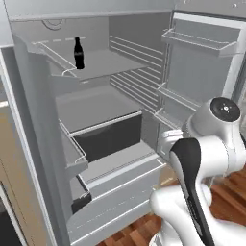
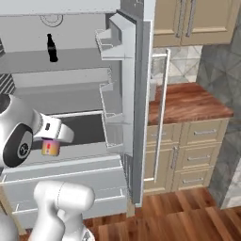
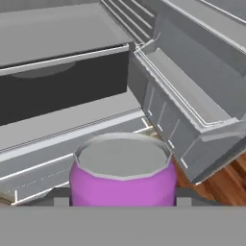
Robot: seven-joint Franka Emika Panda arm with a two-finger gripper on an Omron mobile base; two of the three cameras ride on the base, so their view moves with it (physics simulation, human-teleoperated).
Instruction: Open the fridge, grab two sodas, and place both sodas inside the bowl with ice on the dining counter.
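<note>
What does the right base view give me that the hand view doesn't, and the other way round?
Right base view: the dark bottle standing on the fridge's upper shelf, plus the wood-topped wall counter beside the open door. Hand view: the purple can's grey top, close up between the gripper fingers. Both: the can held in the gripper, in front of the fridge's lower drawers.

Honestly there's no readable text, brand or number anywhere here. The purple can (image 2: 50, 148) has a small red mark on a pale patch, but it's too blurry to make out, and the dark bottle (image 1: 79, 54) on the fridge shelf shows no label.
</note>
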